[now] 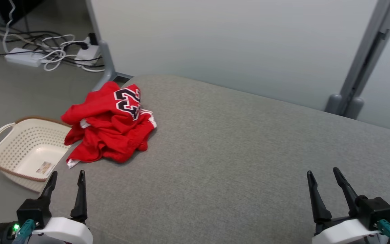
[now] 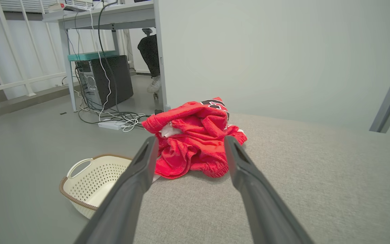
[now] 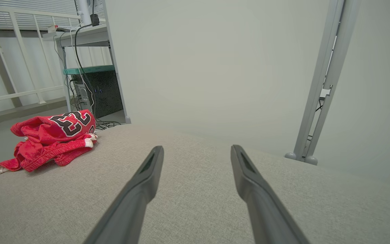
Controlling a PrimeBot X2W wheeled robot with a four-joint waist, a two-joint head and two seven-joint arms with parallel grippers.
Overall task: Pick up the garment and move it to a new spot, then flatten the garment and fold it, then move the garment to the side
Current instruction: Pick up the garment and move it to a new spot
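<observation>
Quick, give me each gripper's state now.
Left gripper: open, holding nothing.
Right gripper: open, holding nothing.

You're in an office or lab workspace: ahead and left of your left tool (image 1: 68, 173) a computer tower (image 2: 105, 79) stands under a metal-legged desk (image 2: 113, 17), power strips (image 1: 24, 57) and tangled cables (image 1: 54, 54) lie on the grey floor (image 1: 12, 91), and pale partition panels (image 1: 232, 44) stand straight ahead

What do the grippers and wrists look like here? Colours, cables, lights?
Matched pair: left gripper and right gripper each have two long, tapered black fingers on a black block, behind it a white wrist shell with a teal connector. A green light glows at the left wrist.
</observation>
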